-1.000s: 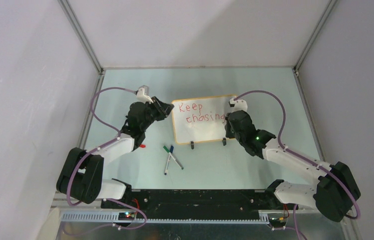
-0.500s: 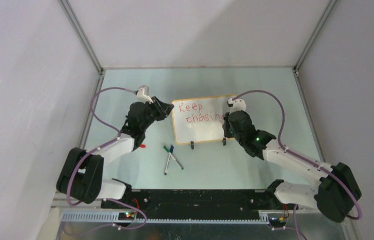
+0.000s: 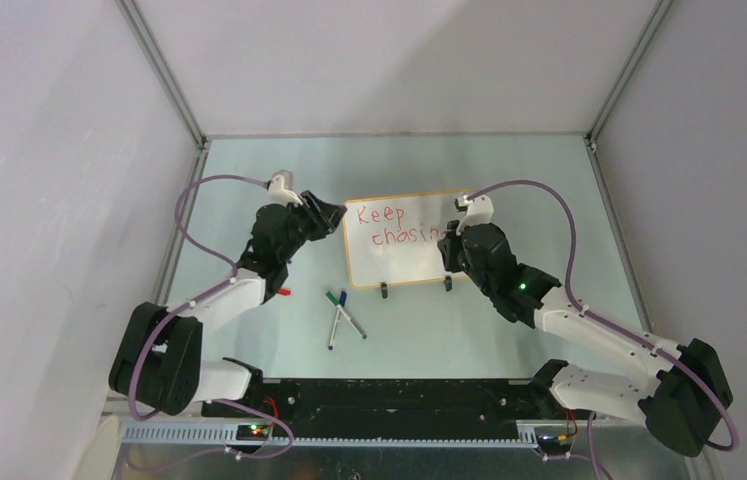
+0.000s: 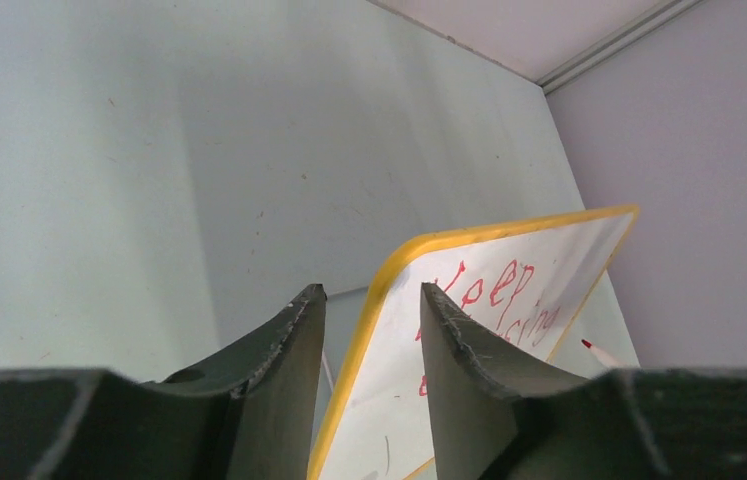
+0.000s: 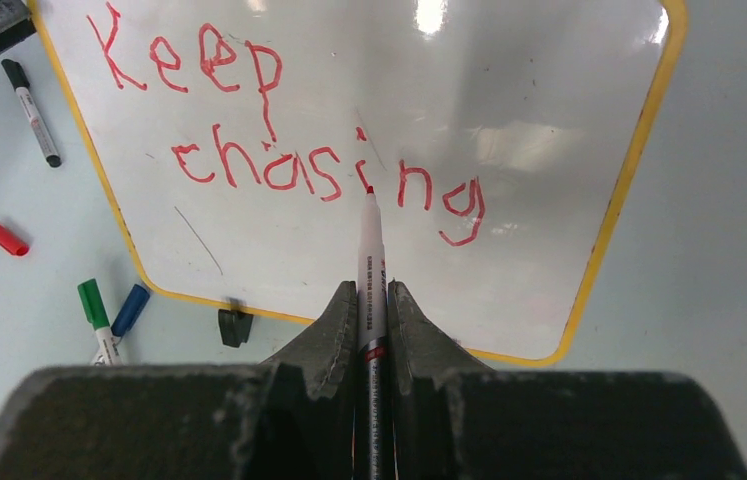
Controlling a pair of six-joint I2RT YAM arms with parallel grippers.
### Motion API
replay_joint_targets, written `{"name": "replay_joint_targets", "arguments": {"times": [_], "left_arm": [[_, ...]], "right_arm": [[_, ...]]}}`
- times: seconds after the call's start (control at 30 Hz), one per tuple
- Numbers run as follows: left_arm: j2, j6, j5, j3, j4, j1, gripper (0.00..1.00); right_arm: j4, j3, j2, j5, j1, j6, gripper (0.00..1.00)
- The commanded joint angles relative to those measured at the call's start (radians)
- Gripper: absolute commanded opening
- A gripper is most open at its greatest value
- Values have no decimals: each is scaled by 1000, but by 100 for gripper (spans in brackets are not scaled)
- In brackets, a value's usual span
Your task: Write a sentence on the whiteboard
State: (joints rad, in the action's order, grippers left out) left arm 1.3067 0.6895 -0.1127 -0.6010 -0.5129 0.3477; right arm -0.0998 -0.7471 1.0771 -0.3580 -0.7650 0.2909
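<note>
The whiteboard stands propped at mid-table, yellow-framed. On it is the sentence in red, reading "Keep chasing" in two lines. My right gripper is shut on a red marker. The marker's tip points at the "i" of "chasing"; whether it touches the board I cannot tell. My left gripper is open, its jaws straddling the board's left edge with a gap on either side. From above, the left gripper sits at the board's left side and the right gripper at its right.
A green marker and a blue one lie in front of the board, with a black marker nearby. A loose red cap lies under the left arm. Two black clip feet hold the board's lower edge. Enclosure walls close in on three sides.
My right gripper has shifted a little left with the marker, now covering the end of "chasing" from above. The left arm has barely moved at the board's edge.
</note>
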Motion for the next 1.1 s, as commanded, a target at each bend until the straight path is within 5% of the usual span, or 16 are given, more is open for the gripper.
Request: {"name": "replay_joint_targets", "arguments": {"times": [0.0, 0.47, 0.83, 1.07], "left_arm": [[-42, -8, 30, 12, -10, -10, 49], [-119, 18, 125, 68, -43, -11, 98], [-278, 132, 425, 152, 65, -18, 99], [-313, 107, 440, 230, -54, -18, 99]], "right_arm": [[46, -1, 0, -17, -17, -13, 0], [147, -3, 44, -58, -135, -12, 0], [154, -2, 37, -115, -171, -21, 0], [158, -3, 36, -115, -178, -21, 0]]}}
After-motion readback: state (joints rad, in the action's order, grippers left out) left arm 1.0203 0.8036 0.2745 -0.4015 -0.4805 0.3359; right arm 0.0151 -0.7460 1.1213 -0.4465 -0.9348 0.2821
